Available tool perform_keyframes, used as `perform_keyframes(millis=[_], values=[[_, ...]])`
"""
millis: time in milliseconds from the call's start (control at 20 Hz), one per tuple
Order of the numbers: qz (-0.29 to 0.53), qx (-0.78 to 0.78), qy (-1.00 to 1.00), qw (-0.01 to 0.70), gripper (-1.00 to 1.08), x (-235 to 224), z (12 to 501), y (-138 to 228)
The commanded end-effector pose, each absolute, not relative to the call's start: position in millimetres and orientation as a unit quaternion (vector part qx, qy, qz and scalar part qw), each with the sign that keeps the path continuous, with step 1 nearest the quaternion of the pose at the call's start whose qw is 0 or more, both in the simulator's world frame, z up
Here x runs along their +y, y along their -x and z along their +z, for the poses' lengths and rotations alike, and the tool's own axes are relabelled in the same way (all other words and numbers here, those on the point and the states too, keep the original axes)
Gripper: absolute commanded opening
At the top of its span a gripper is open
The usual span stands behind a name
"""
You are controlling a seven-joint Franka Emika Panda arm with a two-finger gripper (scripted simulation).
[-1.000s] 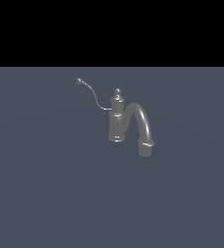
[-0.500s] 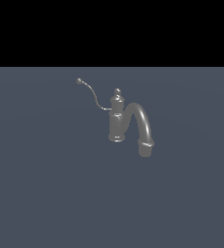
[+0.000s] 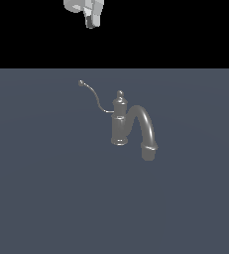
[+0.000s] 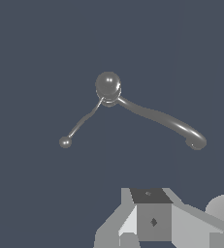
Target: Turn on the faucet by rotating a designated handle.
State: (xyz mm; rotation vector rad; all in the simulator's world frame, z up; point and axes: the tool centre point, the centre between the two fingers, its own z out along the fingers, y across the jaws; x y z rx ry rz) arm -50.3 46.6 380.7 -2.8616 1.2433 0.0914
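Note:
The small grey faucet (image 3: pixel 120 124) stands upright on the dark floor, its thick arched spout (image 3: pixel 145 130) curving down toward the exterior view's right. The handle (image 3: pixel 93 95), a thin curved wire, runs from the post up to a small ball knob (image 3: pixel 81 83) on the exterior view's left. My gripper (image 3: pixel 90 21) hangs high above, at the top edge of the exterior view, far from the knob, its fingers together with nothing between them. In the wrist view I look down on the post's finial (image 4: pixel 107 85), the handle (image 4: pixel 84 121), its knob (image 4: pixel 65 142) and the spout (image 4: pixel 167 121); the gripper (image 4: pixel 151 213) is at the frame's edge.
A flat dark blue-grey floor (image 3: pixel 46 198) lies all around the faucet. A black background fills the upper part of the exterior view.
The gripper has come into the exterior view at the top edge; it did not show before. The faucet and its handle have not moved.

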Motion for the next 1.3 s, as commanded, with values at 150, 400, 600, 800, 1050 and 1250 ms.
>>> perform_keyframes(millis=[150, 400, 600, 800, 1050, 1250], values=[[0.024, 0.456, 0.890, 0.007, -1.00, 57.8, 355.3, 18.5], [0.019, 0.506, 0.862, 0.005, -1.00, 68.6, 329.3, -8.3], [0.014, 0.545, 0.838, 0.003, -1.00, 77.7, 306.6, -28.3], [0.009, 0.579, 0.815, 0.002, -1.00, 86.3, 284.5, -45.3], [0.005, 0.610, 0.793, 0.001, -1.00, 94.6, 262.6, -60.2], [0.002, 0.626, 0.780, 0.000, -1.00, 99.1, 250.5, -67.6]])
